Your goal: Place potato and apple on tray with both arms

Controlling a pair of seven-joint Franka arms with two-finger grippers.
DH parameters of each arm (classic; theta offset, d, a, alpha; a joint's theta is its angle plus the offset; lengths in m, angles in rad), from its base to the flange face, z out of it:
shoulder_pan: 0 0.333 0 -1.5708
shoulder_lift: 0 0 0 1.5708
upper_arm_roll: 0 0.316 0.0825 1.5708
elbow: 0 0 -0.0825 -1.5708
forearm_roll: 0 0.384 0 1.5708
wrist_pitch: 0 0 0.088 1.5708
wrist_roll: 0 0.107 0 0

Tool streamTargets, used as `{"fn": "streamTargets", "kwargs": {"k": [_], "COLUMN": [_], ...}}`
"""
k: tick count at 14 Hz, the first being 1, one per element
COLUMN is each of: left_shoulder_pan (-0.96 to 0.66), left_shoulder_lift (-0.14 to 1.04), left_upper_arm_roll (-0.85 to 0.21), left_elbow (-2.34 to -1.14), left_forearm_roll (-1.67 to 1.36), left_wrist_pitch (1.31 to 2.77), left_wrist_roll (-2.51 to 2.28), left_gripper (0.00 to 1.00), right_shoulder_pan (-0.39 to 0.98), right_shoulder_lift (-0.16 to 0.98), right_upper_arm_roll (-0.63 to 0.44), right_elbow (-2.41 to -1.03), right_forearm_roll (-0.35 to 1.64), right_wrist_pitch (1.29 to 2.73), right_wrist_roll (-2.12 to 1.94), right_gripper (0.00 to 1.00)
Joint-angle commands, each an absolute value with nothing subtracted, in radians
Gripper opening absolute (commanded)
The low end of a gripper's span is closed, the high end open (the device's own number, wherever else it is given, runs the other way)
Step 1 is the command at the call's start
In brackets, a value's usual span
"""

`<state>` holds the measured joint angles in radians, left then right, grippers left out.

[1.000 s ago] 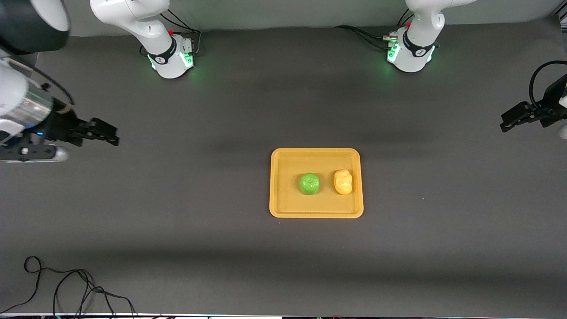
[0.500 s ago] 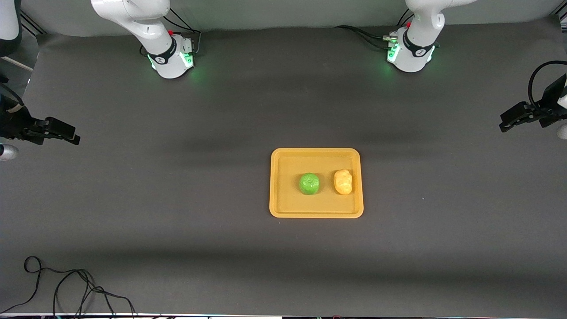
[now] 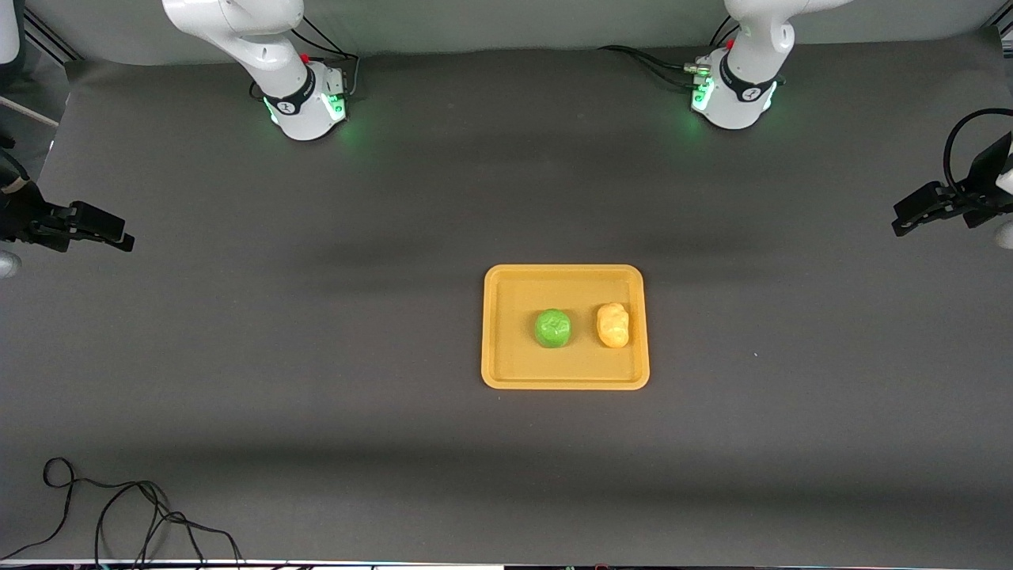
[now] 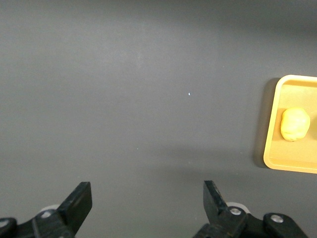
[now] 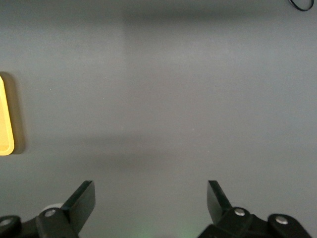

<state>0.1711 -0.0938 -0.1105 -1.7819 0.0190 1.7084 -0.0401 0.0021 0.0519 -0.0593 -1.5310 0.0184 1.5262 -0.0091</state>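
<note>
The yellow-orange tray [image 3: 506,372] lies mid-table. On it sit the green apple [image 3: 552,328] and, beside it toward the left arm's end, the potato [image 3: 612,324]. The tray [image 4: 277,158] and the potato [image 4: 295,124] also show in the left wrist view. A strip of the tray's rim [image 5: 5,119] shows in the right wrist view. My left gripper [image 3: 906,220] is open and empty, up over the table's left-arm end; it also shows in the left wrist view [image 4: 147,193]. My right gripper [image 3: 119,233] is open and empty over the right-arm end; it also shows in the right wrist view [image 5: 150,193].
The two arm bases [image 3: 305,107] [image 3: 732,99] stand along the table's edge farthest from the front camera. A black cable [image 3: 119,514] lies coiled near the front edge at the right arm's end. Dark cloth covers the table.
My right gripper has drawn back from over the table toward the right-arm end, away from the tray. The left gripper, the tray, the apple and the potato have not moved.
</note>
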Motion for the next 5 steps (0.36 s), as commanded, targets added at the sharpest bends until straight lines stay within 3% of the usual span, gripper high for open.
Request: {"fn": "streamTargets", "kwargs": {"k": [1, 5], "left_shoulder_pan": [0.155, 0.152], "left_shoulder_lift": [-0.107, -0.107], "left_upper_arm_roll": [-0.109, -0.107], "left_elbow": [-1.787, -1.786], "left_forearm_roll": [0.012, 0.011], "left_wrist_pitch": [1.706, 1.709], "left_wrist_roll": [-0.040, -0.040], "left_gripper": [1.00, 1.00], "right_shoulder_pan": [0.009, 0.009], "right_shoulder_lift": [0.025, 0.026], "right_upper_arm_roll": [-0.063, -0.063], "right_elbow": [-1.551, -1.551], "right_forearm_roll": [0.008, 0.008], "right_wrist_pitch": [1.513, 1.513], "right_wrist_roll": [-0.015, -0.017], "right_gripper": [1.00, 1.00]}}
